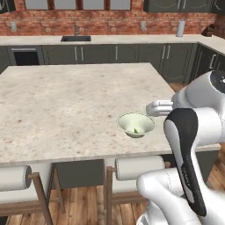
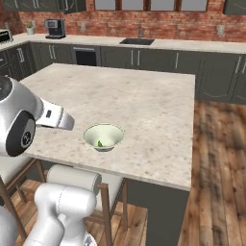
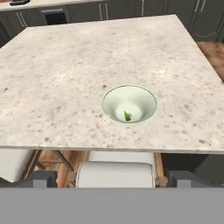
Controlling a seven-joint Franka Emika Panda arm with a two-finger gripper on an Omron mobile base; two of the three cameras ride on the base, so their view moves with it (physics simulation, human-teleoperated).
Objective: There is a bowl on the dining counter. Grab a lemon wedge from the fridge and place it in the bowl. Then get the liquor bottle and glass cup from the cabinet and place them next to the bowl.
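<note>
Green lemon wedge (image 3: pixel 127 116) lies in bowl (image 3: pixel 109 98), beyond spread jaws.

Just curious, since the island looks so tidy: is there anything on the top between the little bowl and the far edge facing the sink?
No. In the hand view, bare stone counter runs from the bowl to the far edge.

arm shell (image 1: pixel 206 121): showing glossy white, rounded segments at right of frame
joint cover (image 1: pixel 186 154): showing a long black band
finger tips (image 3: pixel 37 178): appearing dark grey, blocky, bottom corners
</note>
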